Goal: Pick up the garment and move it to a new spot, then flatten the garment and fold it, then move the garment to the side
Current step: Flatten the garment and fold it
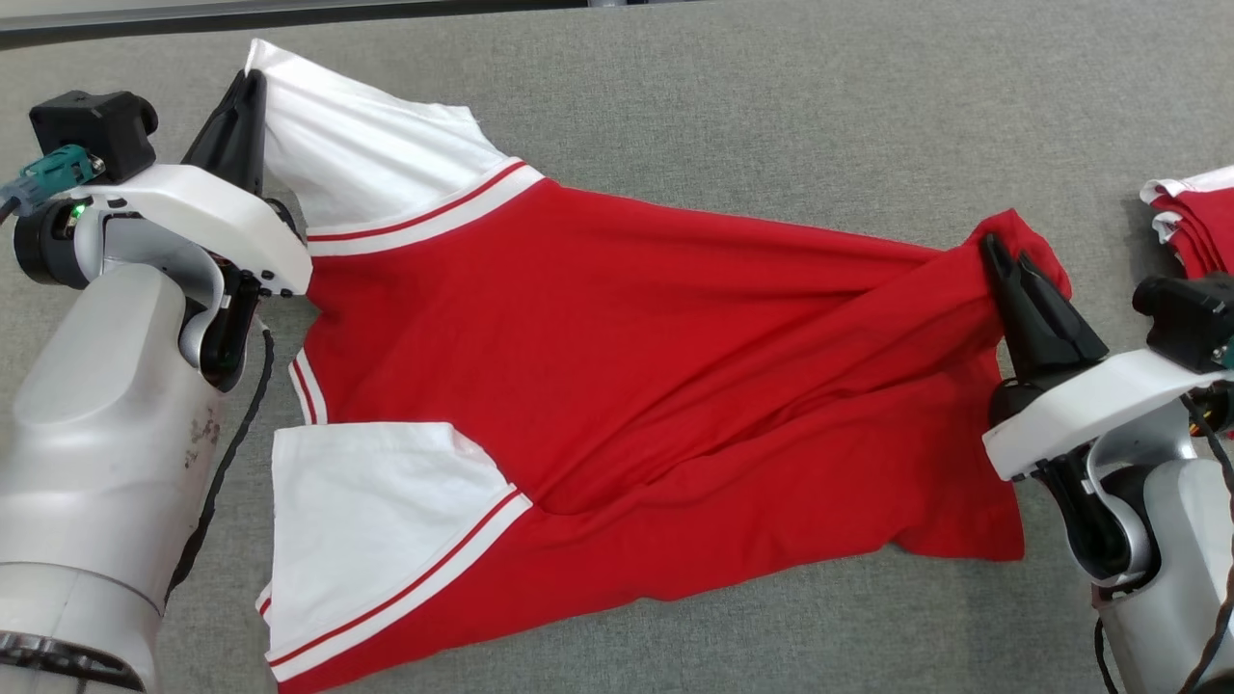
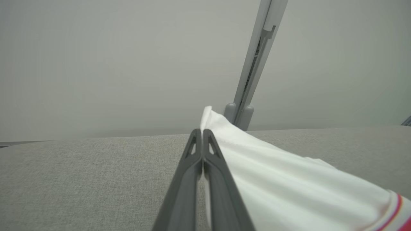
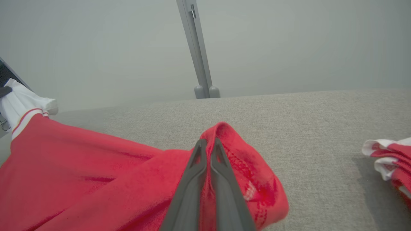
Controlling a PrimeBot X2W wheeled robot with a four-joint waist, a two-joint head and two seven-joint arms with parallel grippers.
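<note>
a table [image 1: 771, 116] covered in grey woven cloth carries everything. the red garment [image 1: 627, 366] with white sleeves lies wrinkled across its middle, from 9 o'clock to 3 o'clock. a small pile of folded clothes [image 1: 1191, 226], red and white, lies at the 3 o'clock edge, apart from it.

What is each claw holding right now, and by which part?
Both hold the shirt: the left claw pinches the tip of the far white sleeve, the right claw a bunched red corner at the other end.

Losing off-frame one corner of the garment [image 1: 627, 386] and most of the folded pile [image 1: 1193, 224] at the right edge of the worktop [image 1: 771, 116].
</note>
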